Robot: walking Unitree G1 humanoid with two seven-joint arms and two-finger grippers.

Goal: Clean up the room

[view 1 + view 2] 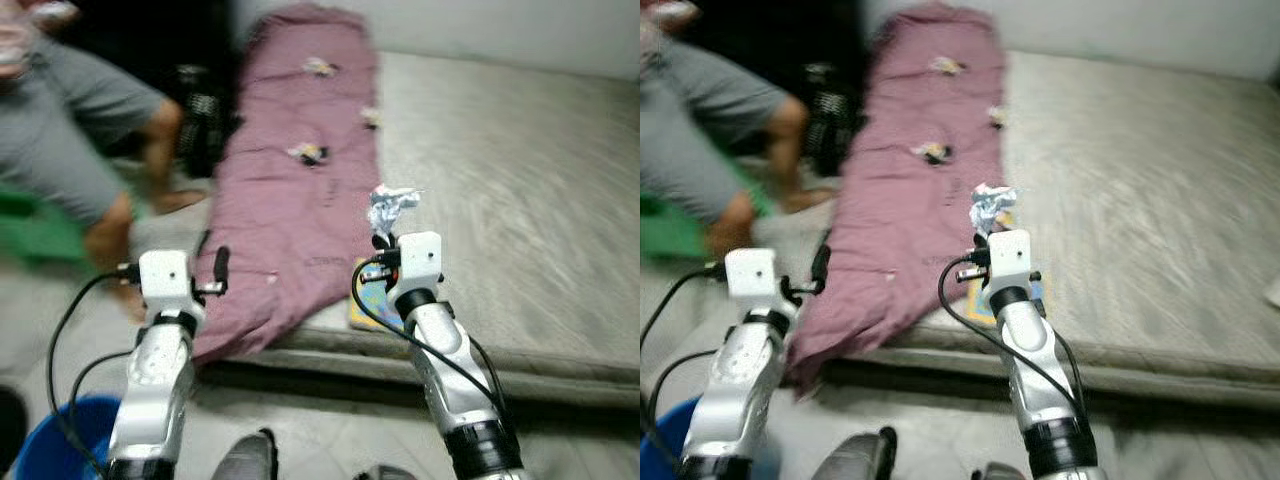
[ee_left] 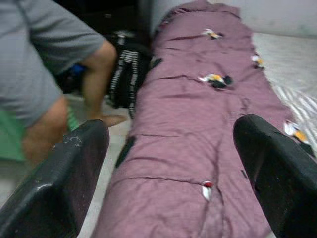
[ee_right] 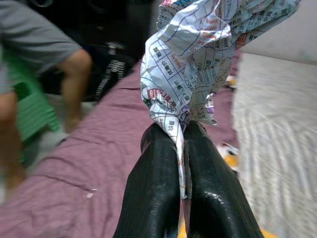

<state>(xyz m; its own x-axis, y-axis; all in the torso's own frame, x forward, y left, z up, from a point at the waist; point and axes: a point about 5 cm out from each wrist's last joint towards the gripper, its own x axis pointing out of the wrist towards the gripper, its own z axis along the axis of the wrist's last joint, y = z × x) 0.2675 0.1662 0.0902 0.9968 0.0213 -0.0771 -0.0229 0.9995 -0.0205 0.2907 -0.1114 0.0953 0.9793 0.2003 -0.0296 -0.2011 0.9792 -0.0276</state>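
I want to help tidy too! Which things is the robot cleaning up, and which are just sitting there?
For the cleanup:
- crumpled paper, pinched in the right claw
- blue bin
- left claw, open

Just there:
- small figures printed on the purple blanket
- mattress
- striped bag
- person sitting

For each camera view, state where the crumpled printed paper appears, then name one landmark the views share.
Left eye: crumpled paper centre-right, above the right gripper.
Right eye: centre, above that gripper.
Left wrist: not visible.
Right wrist: upper centre, pinched between the black fingers.
Shared landmark: purple blanket.
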